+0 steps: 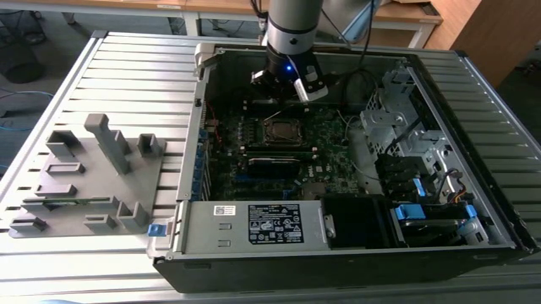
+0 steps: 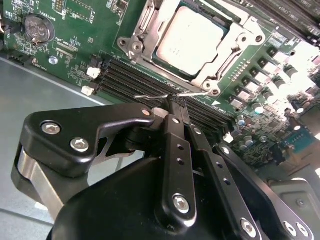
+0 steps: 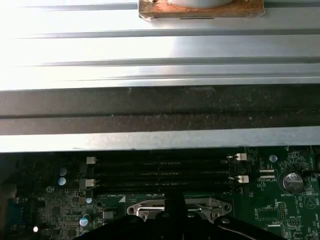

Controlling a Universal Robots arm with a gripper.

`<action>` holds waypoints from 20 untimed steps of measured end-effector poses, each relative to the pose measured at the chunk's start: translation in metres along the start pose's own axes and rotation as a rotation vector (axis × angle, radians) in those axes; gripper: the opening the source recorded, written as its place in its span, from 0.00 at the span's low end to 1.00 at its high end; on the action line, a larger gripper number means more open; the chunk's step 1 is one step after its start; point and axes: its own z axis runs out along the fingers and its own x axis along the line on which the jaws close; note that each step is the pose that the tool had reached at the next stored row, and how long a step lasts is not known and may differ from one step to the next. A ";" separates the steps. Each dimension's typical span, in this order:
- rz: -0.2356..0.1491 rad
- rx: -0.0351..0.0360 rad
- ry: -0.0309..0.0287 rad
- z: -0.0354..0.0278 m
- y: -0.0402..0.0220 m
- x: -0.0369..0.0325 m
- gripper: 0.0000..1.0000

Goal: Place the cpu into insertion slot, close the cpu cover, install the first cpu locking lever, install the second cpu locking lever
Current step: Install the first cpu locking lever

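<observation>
Ok, arm [image 1: 292,25] drops steeply into the far side of the open case [image 1: 192,158]. The gripper [image 2: 176,102] has its fingers pressed together, tip touching the thin wire locking lever [image 2: 150,96] beside the memory slots [image 2: 130,75]. Cpu [image 2: 190,37] sits in the insertion slot under the lowered cpu cover [image 2: 239,46]; white label [image 1: 275,223] unreadable, far case wall [image 3: 160,107] close behind.

The exterior view looks down on the open case [image 1: 338,269]; both wrist views hug its motherboard [image 2: 70,55] [image 3: 280,210].

I see glare whitening the slatted table [image 3: 75,45] in the first wrist view. In the exterior view the computer case [image 1: 338,269] sits shadowed inside
</observation>
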 end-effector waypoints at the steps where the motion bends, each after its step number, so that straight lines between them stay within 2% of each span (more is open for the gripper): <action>1: 0.000 0.0001 0.0000 0.0005 0.0001 -0.0007 0.11; 10: 0.000 0.0001 0.0001 0.0029 0.0038 -0.0018 0.11; 16: 0.000 0.0060 0.0000 0.0052 0.0035 -0.0032 0.11; 20: 0.000 0.0061 -0.0002 0.0054 0.0035 -0.0035 0.11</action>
